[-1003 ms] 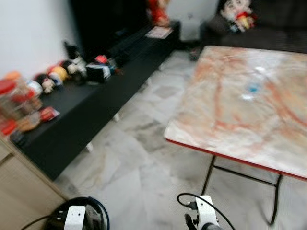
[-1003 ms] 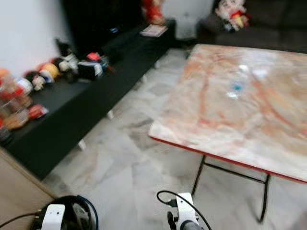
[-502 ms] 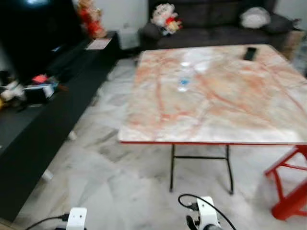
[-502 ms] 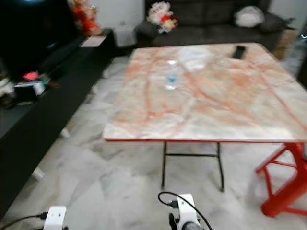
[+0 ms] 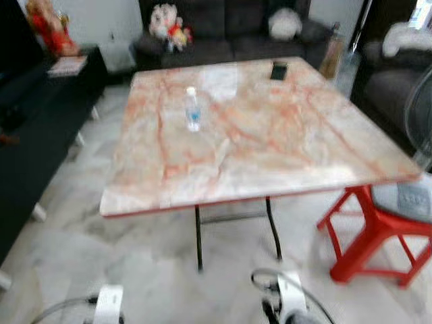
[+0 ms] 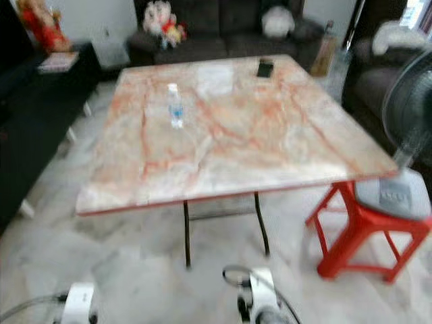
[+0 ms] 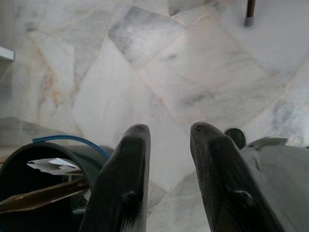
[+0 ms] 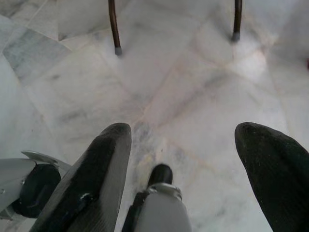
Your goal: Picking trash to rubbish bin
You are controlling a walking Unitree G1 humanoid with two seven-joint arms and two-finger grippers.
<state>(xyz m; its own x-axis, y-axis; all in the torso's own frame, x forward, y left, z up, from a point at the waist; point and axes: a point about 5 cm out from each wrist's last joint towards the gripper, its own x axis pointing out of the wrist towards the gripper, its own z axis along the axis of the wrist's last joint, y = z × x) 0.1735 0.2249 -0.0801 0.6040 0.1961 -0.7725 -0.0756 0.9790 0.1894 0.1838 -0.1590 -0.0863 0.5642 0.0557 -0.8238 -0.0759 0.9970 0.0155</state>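
Search for trash appears to be the step in hand, nothing being held yet. A marble-patterned table (image 5: 256, 135) is seen ahead over the pale floor (image 7: 193, 72), with a red stool (image 5: 374, 233) carrying a fan base near its right front corner. A rubbish bin (image 7: 43, 179) with paper inside is seen beside the left gripper (image 7: 166, 137), whose fingers are parted a little and empty. The right gripper (image 8: 193, 159) is spread wide, also empty. A plastic bottle (image 5: 192, 109) stands upright toward the table's far left corner; a dark phone (image 5: 278, 69) lies at the far edge. The next move is judged to call for an approach and a reach across the table to the bottle.
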